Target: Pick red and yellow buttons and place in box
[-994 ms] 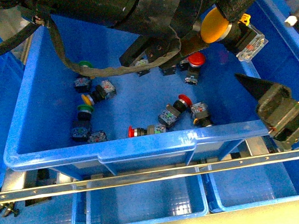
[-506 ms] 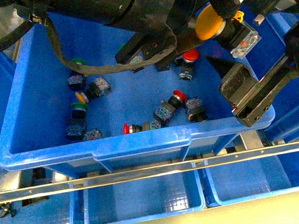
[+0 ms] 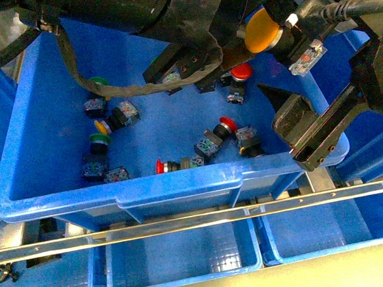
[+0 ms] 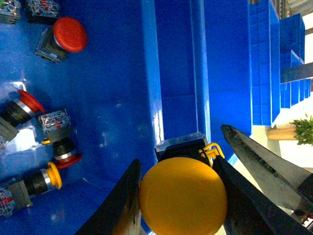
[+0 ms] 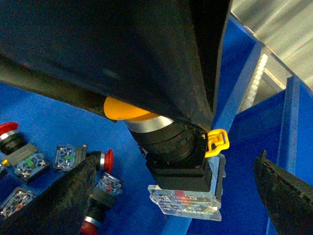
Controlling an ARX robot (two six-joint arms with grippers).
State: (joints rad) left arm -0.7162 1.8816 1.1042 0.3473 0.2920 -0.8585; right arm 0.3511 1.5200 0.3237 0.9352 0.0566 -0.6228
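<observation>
My left gripper (image 3: 263, 30) is shut on the yellow button (image 3: 262, 30), pinching its round cap (image 4: 183, 196) between two black fingers (image 4: 128, 205). The button's black body and clear contact block (image 5: 183, 198) hang above the right wall of the big blue crate (image 3: 117, 196). My right gripper (image 3: 303, 131) stands open just beside and below it, with its fingers (image 5: 58, 196) to either side of the block and apart from it. Loose red buttons (image 3: 241, 71) (image 3: 227, 123) (image 3: 159, 165) lie on the crate floor. The box (image 3: 370, 155) shows as blue wall at the right.
Green-capped switches (image 3: 98, 81) (image 3: 99, 140) and a small yellow one (image 3: 102, 126) lie at the crate's left. Smaller blue bins (image 3: 184, 271) sit below a metal rail (image 3: 195, 225) in front. More stacked blue crates (image 4: 266, 58) stand beyond the wall.
My right gripper has swung in from the right and now sits close under the held yellow button. The left gripper has shifted slightly with the button in it.
</observation>
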